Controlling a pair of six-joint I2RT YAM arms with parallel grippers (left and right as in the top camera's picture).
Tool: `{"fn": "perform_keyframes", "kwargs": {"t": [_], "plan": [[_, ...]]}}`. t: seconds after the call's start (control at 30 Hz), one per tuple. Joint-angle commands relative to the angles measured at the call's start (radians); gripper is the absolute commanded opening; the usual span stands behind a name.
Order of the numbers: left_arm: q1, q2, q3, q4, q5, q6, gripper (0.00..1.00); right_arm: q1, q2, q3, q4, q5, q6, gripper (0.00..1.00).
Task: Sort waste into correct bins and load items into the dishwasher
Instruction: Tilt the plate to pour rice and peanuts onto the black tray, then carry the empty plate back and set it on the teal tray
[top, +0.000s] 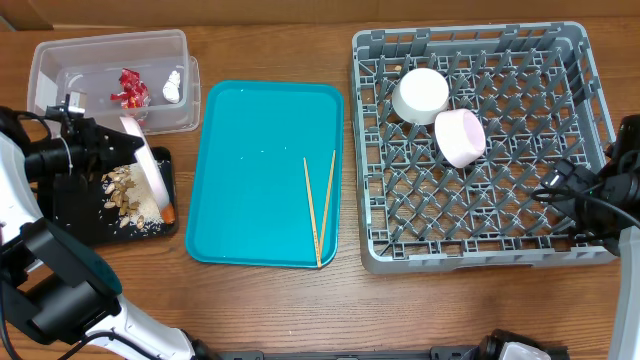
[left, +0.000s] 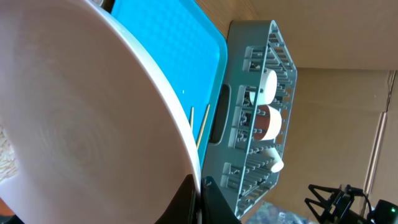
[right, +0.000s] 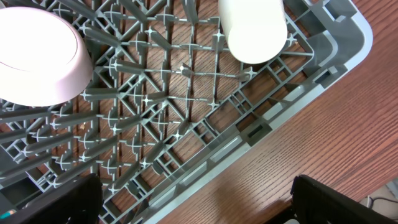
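My left gripper (top: 128, 148) is shut on the rim of the white plate (top: 152, 168), which tilts steeply over the black tray (top: 70, 215). Beige nut-shell scraps (top: 125, 195) and the orange carrot (top: 168, 213) lie in that tray. The plate (left: 81, 112) fills the left wrist view, with the jaws (left: 200, 194) pinching its edge. The clear tub (top: 110, 50) holds the red wrapper (top: 130, 88) and white wrapper (top: 173, 88). Two chopsticks (top: 320, 205) lie on the teal tray (top: 250, 170). One white bowl and one pale pink bowl sit in the grey rack (top: 570, 120). My right gripper (right: 196, 205) is open and empty at the rack's right edge.
The rack (right: 186, 124) fills the right wrist view, with one bowl (right: 37, 62) and another (right: 252, 31) in it. The left wrist view shows the rack (left: 249, 112) and a third small white item (left: 277, 163) inside. Wooden tabletop surrounds everything.
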Motion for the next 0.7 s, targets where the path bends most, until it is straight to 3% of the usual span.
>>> {"fn": "perform_keyframes", "kwargs": {"t": [0.0, 0.67], "plan": [[0.01, -0.035, 0.027, -0.001, 0.033, 0.03, 0.04, -0.005, -0.012, 0.018, 0.005, -0.001, -0.002, 1.0], [0.026, -0.035, 0.028, -0.046, 0.057, 0.046, 0.04, -0.005, -0.012, 0.018, 0.004, -0.001, -0.002, 1.0]]}}
